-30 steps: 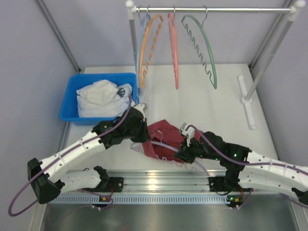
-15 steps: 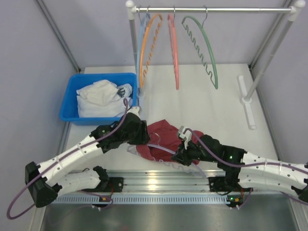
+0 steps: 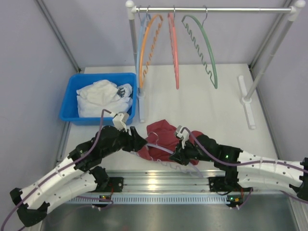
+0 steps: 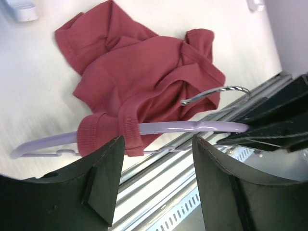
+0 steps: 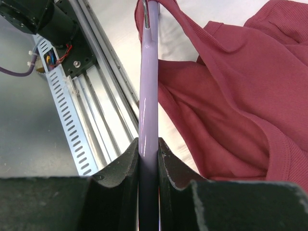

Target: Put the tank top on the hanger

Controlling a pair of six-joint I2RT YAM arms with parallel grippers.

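Right tool (image 5: 148, 155) first: jaws narrow, pinched on the lavender bar of the hanger (image 5: 148, 82), which runs straight out ahead of its tips. Just right of that bar, the tank top (image 5: 231, 101) lies bunched on the table (image 5: 211, 9), with one strap looped over the bar further out.

Left tool (image 4: 156, 161) now: jaws wide, nothing between them. The hanger crosses just past its tips, and a ribbed edge of the top is wrapped round it there.

That fabric looks soft and light. It should sag and slide along the smooth plastic, so I'd pinch a strap or the ribbed hem, not the loose middle. The hanger looks thin and stiff, maybe a little springy, and is best held near its hook.

Both arms lie low over the table, reaching inward from the near edge with elbows bent and wrists angled toward each other.
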